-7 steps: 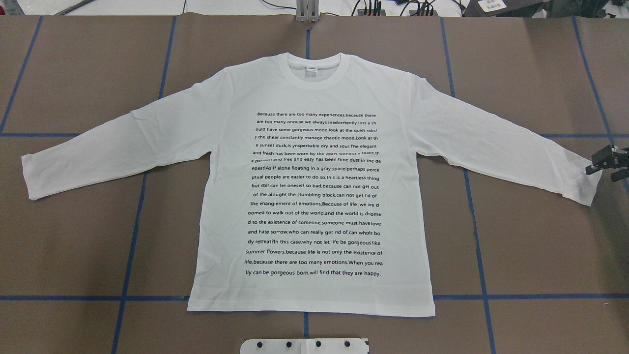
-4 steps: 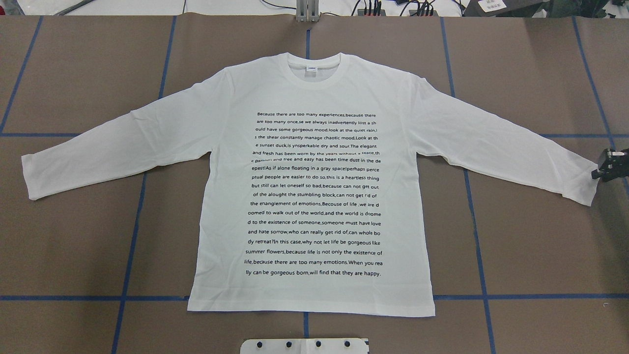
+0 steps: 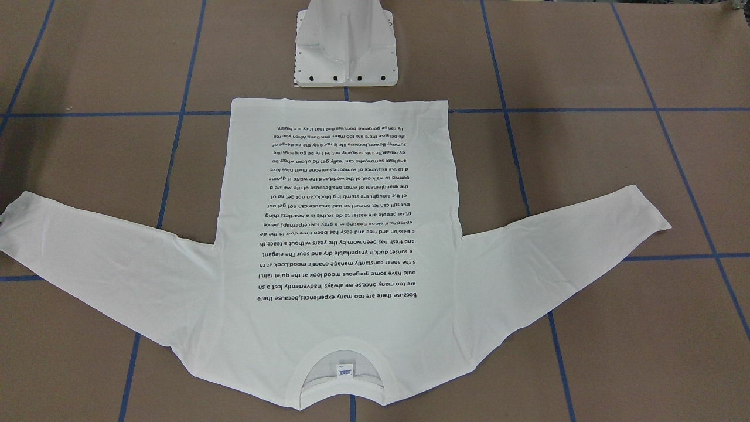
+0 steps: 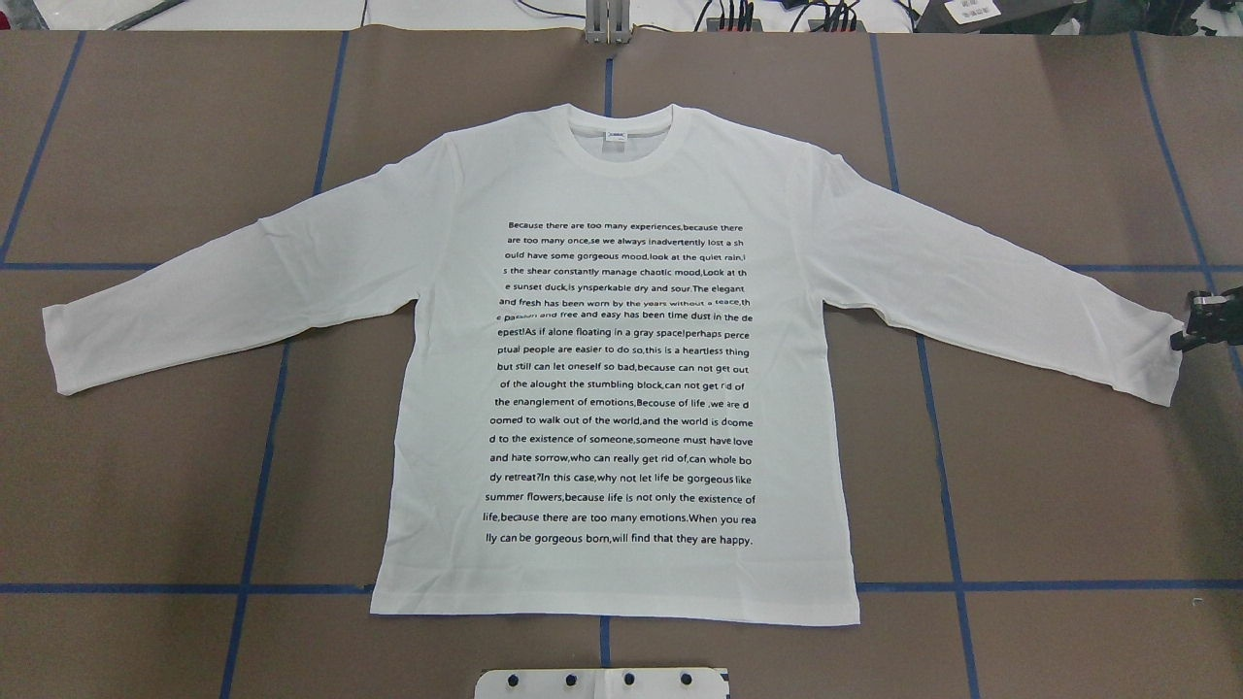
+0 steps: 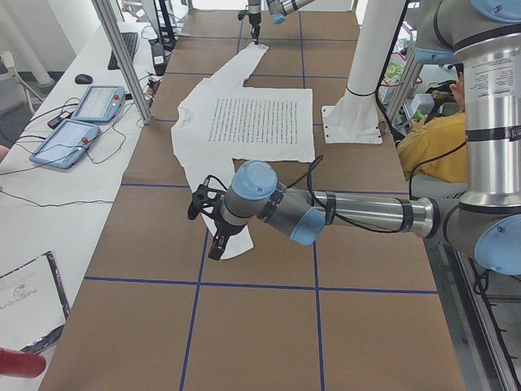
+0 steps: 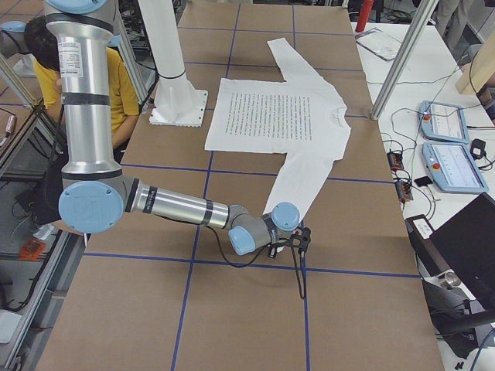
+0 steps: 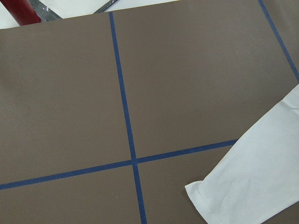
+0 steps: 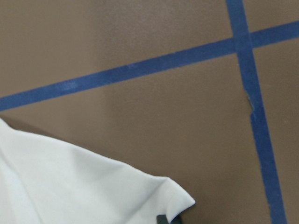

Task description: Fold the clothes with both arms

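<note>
Left arm (image 5: 358,213) is stretched out well above the table (image 4: 146,466), reaching toward the table's left end. The left gripper (image 5: 207,230) hovers above and beside the sleeve cuff (image 4: 58,351) there. Only the side view shows it, with its jaws wide open and clear of the cloth.

Right arm (image 6: 178,205) reaches toward the right end, low and level, with the right gripper (image 4: 1191,332) at the other cuff (image 4: 1160,374). One dark fingertip (image 8: 163,220) shows against that cuff's corner in the wrist view. The jaws are nearly shut, so it most likely has hold of the fabric.

T-shirt (image 4: 437,408) is white, long-sleeved, and lies flat in the table's middle, print side up. The hem is toward the robot-side edge, just short of the pedestal base (image 3: 345,53), and the collar is toward the far edge. Sleeves (image 4: 243,272) are spread wide, one toward each end of the table. The fabric is mostly smooth. The black text block (image 4: 621,383) is centred on the front. The ribbed round collar (image 4: 621,167) has a small label (image 4: 616,137) inside the neck.

Count — 2 arms, 2 grippers, 1 T-shirt, 2 sleeves, 1 text block, 1 collar, 1 label.
</note>
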You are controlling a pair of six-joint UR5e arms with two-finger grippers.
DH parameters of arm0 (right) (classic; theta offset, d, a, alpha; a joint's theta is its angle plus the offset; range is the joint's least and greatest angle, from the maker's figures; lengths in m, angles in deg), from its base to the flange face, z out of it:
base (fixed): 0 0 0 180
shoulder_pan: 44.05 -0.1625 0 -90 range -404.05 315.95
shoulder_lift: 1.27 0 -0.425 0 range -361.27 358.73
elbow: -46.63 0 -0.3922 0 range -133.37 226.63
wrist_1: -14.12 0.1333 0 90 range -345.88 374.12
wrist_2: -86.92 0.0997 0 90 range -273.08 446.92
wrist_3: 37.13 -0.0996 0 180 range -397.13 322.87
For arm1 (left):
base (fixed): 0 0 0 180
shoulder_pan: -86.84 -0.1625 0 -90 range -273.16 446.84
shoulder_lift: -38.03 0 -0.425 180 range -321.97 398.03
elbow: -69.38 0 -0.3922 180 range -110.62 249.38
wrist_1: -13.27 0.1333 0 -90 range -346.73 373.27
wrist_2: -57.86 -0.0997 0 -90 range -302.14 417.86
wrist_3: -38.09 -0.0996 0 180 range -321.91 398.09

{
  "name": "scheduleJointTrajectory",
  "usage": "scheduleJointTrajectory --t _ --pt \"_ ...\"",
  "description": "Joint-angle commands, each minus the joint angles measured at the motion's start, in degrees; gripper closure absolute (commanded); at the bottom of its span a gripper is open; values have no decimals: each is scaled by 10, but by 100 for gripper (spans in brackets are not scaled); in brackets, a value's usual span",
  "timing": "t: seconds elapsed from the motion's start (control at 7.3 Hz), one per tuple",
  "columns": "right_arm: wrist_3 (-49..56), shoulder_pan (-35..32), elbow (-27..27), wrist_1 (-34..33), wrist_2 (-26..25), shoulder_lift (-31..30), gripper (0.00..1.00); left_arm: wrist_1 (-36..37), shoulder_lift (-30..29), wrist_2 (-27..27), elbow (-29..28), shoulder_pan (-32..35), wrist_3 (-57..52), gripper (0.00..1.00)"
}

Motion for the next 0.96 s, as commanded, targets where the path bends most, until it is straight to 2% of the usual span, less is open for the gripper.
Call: scheduleJointTrajectory --t 0.0,0.41,0.55,0.82 --pt "-32 -2 46 -4 6 2 100 0 0 0 1 0 0 0" --pt "-163 3 141 -7 13 9 100 -1 0 4 1 0 0 0" --pt "-236 20 156 -7 14 40 100 -2 0 4 1 0 -1 0" --pt "-367 72 153 -24 6 131 100 -15 0 4 1 0 0 0"
